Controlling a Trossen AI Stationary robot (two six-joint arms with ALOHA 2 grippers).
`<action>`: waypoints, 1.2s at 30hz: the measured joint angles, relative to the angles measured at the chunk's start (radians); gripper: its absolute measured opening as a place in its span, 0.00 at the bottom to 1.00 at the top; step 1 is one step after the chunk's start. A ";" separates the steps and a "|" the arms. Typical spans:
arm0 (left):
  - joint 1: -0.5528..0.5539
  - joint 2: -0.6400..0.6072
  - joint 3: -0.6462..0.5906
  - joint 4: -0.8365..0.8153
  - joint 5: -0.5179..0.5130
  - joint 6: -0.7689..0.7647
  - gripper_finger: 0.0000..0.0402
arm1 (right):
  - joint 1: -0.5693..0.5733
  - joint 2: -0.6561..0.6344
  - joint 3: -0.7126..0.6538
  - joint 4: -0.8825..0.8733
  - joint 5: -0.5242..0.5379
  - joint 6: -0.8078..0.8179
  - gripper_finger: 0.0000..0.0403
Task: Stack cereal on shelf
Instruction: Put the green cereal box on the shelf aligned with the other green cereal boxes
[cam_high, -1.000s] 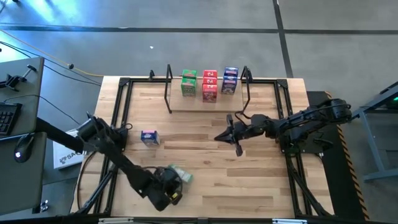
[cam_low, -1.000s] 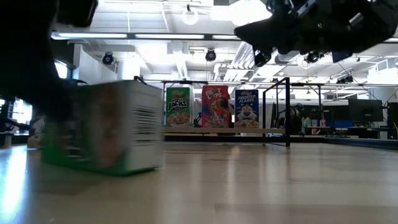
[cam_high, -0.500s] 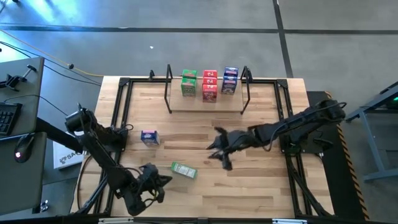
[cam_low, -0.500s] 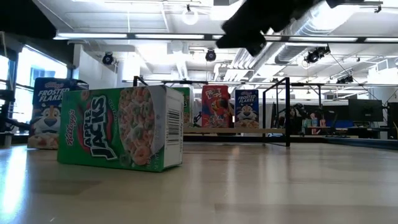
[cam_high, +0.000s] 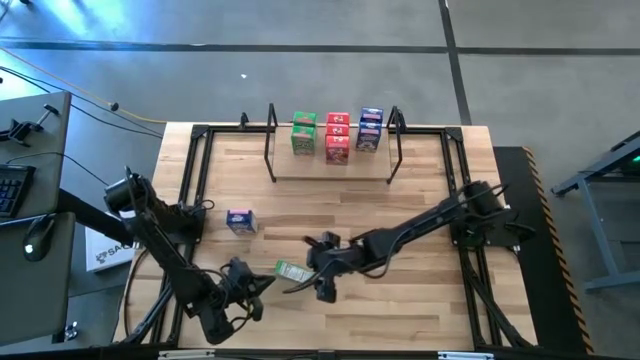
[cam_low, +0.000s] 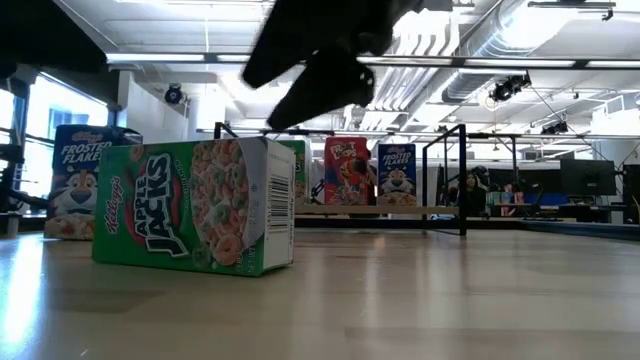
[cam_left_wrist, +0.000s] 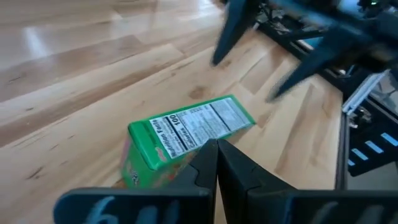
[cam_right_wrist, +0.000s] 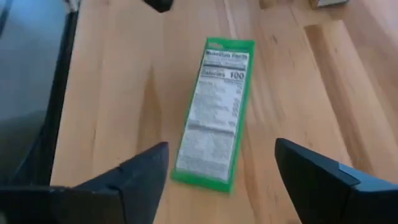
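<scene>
The right tool (cam_high: 308, 283), its fingers wide open and holding nothing, is hanging just over the green cereal box (cam_high: 291, 271) standing on the table (cam_high: 420, 300), its long side running between the fingers, while the shut, empty left tool (cam_high: 262, 285) is waiting close beside it.

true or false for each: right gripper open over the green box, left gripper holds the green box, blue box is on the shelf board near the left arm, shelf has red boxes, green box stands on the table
The right gripper is open by the green box: true.
The left gripper holds the green box: false; it is shut and empty beside it.
The loose blue box sits on the shelf: false; it sits on the table.
The shelf carries red boxes: true.
The green box stands on the table: true.
</scene>
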 joint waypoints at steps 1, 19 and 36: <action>-0.007 0.000 0.001 -0.004 -0.006 -0.001 0.00 | 0.000 0.024 0.029 -0.020 0.001 0.017 0.72; -0.046 -0.038 0.001 -0.077 -0.092 0.018 0.00 | 0.000 0.202 0.122 -0.050 -0.007 0.116 0.64; 0.022 -0.359 0.001 -0.085 0.077 0.526 0.18 | -0.004 0.056 0.122 -0.092 -0.023 -0.060 0.37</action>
